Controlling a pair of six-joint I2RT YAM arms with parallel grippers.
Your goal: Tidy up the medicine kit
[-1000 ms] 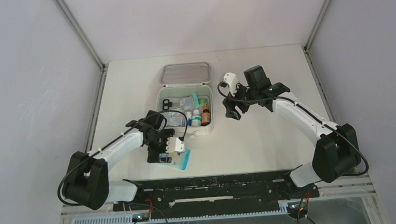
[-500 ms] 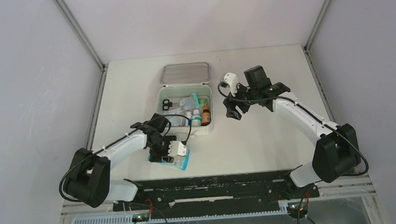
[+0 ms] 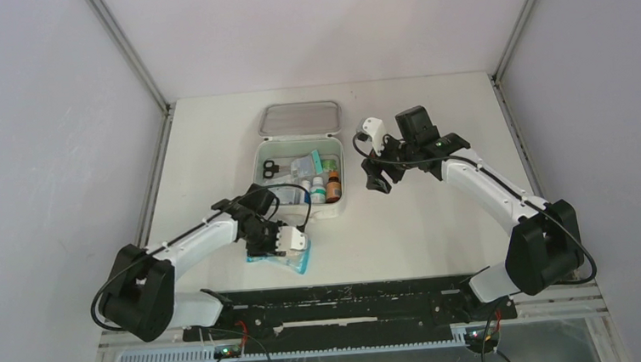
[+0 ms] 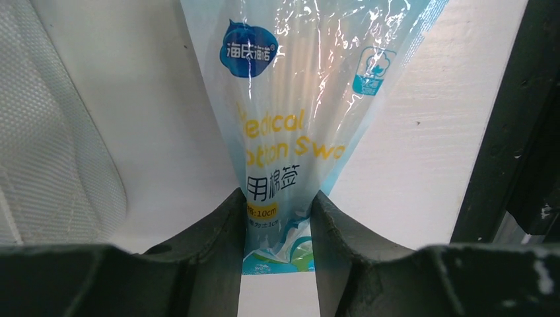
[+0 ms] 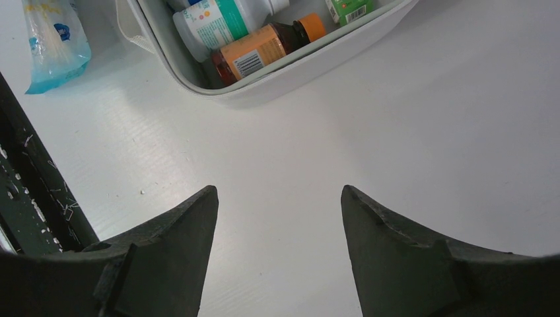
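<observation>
One white medicine kit (image 3: 300, 118), one packet of cotton swabs (image 4: 290, 99), one pair of black scissors (image 3: 270, 167), one amber bottle (image 5: 264, 49), one white teal-labelled bottle (image 5: 224, 20), one green box (image 5: 347, 10), two tools, left tool (image 4: 277, 198) and right tool (image 5: 277, 198).

Robot lab: white table (image 3: 414, 234) w/ grey walls (image 3: 40, 124).
</observation>
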